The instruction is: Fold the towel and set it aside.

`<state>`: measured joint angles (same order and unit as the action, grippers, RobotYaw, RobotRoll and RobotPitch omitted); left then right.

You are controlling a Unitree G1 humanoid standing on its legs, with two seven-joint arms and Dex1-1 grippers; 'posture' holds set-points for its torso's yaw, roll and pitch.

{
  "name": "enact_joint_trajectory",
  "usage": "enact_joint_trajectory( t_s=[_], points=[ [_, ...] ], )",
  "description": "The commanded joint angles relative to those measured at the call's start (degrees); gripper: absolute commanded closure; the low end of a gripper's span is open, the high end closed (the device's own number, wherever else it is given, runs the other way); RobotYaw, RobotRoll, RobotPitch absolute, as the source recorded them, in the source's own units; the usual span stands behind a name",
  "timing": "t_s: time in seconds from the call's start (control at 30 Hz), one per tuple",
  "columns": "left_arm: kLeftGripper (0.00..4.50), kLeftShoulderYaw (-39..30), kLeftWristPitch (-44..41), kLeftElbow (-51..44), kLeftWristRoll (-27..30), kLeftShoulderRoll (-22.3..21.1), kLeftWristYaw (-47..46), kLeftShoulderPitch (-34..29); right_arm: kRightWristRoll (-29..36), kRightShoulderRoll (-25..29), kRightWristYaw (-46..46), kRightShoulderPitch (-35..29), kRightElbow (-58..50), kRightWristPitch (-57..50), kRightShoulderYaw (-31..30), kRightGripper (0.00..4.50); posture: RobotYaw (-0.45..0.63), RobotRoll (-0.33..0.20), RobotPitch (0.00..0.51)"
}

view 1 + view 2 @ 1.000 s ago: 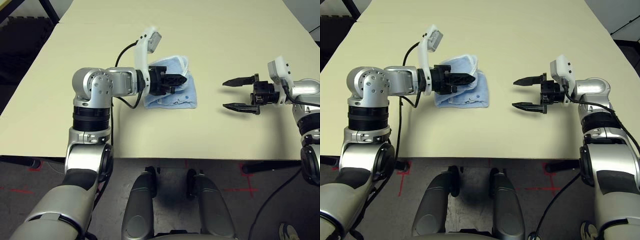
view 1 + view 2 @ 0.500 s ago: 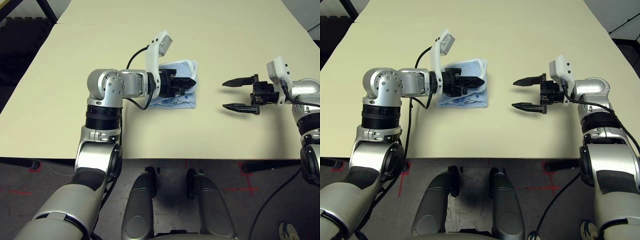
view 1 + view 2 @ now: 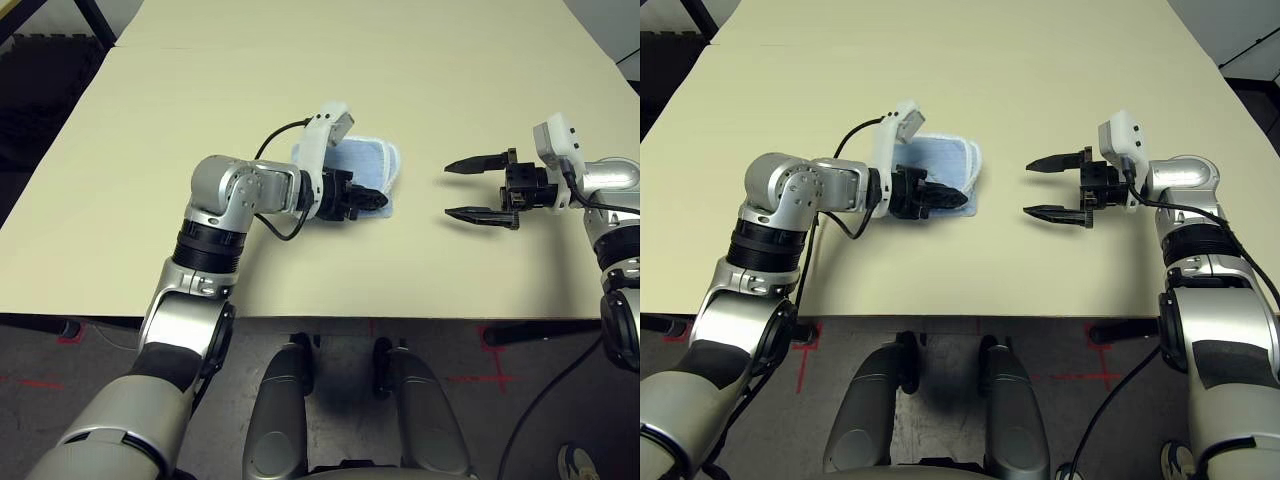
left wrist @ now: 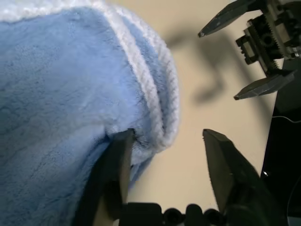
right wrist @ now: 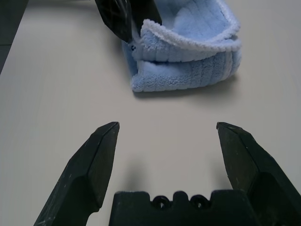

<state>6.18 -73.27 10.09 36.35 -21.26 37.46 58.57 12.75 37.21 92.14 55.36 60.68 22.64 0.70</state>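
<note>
While the towel [image 3: 368,168] lies folded on the beige table [image 3: 300,70], a little left of the table's middle, the left gripper [image 3: 372,200] sits low over the towel's near edge with its jaws parted. In the left wrist view one finger [image 4: 115,174] touches the blue cloth by the white stitched edging while the other stands clear over bare table, so nothing is clamped. The folded layers show stacked, with the white edging curving round the rounded end that faces the right arm. The right gripper [image 3: 1040,187] hovers above the table well apart from the towel, pointing toward it, its two black fingers spread wide and empty.
</note>
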Motion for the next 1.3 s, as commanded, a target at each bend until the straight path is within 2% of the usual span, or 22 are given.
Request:
enact_joint_trajectory(
  t_s=[0.03, 0.07, 0.13, 0.2, 0.4, 0.53, 0.83, 1.03, 1.07, 1.13, 1.3],
  points=[
    [0.16, -0.19, 0.03, -2.58, 3.15, -6.05, 9.88, 3.04, 0.17, 0.68, 0.36, -0.45, -0.32, 0.06, 0.72, 0.0, -0.01, 0.0, 0.214],
    [0.03, -0.4, 0.5, -2.94, 4.13, -8.61, 13.44, 3.7, 0.23, 0.75, 0.36, -0.29, -0.26, -0.05, 0.64, 0.0, -0.01, 0.0, 0.214],
    [0.03, 0.12, 4.68, -3.98, 3.66, -14.12, 20.34, 4.14, 0.5, 0.78, 0.36, 0.1, -0.23, -0.44, 0.45, 0.0, -0.01, 0.0, 0.213],
    [0.03, -0.23, 9.16, -3.48, 2.53, -17.82, 24.9, 3.98, 0.87, 0.59, 0.36, 0.62, -0.15, -1.3, 0.68, 0.0, -0.01, 0.0, 0.213],
    [0.03, -4.17, 34.34, 0.96, -3.55, -21.9, 35.18, -4.82, 3.35, -1.09, 0.36, 1.39, -1.55, -5.98, 2.18, 0.0, 0.0, 0.0, 0.215],
    [0.0, -4.66, 45.05, 6.57, -6.72, -21.55, 39.42, -8.2, 4.14, -1.21, 0.36, 0.92, -2.85, -6.64, 0.64, 0.95, 0.0, 0.0, 0.216],
    [0.0, -1.55, 66.84, 18.77, -15.22, -17.47, 48.4, -7.17, 4.81, -3.17, 0.36, 2.61, -1.78, -2.72, -3.54, 4.35, -0.02, 0.0, 0.219],
    [0.0, -1.8, 80.16, 26.2, -18.71, -15.35, 52.13, -6.05, 5.12, -3.76, 0.36, 3.48, -0.88, -2.22, -4.58, 4.44, -0.03, 0.0, 0.227],
    [0.0, -1.94, 80.94, 27.05, -18.88, -15.14, 52.48, -5.99, 5.29, -3.73, 0.36, 3.46, -0.96, -2.24, -4.73, 4.44, -0.03, 0.0, 0.228],
    [0.38, -2.29, 82.73, 28.66, -18.97, -14.86, 53.66, -6.02, 5.62, -3.69, 0.36, 3.32, -1.35, -2.38, -5.05, 4.5, -0.04, 0.0, 0.229],
    [0.39, -3.19, 81.75, 31.18, -18.67, -14.35, 54.46, -5.46, 6.66, -3.64, 0.36, 3.12, -2.52, -3.1, -5.77, 4.5, -0.04, 0.0, 0.233]
  ],
)
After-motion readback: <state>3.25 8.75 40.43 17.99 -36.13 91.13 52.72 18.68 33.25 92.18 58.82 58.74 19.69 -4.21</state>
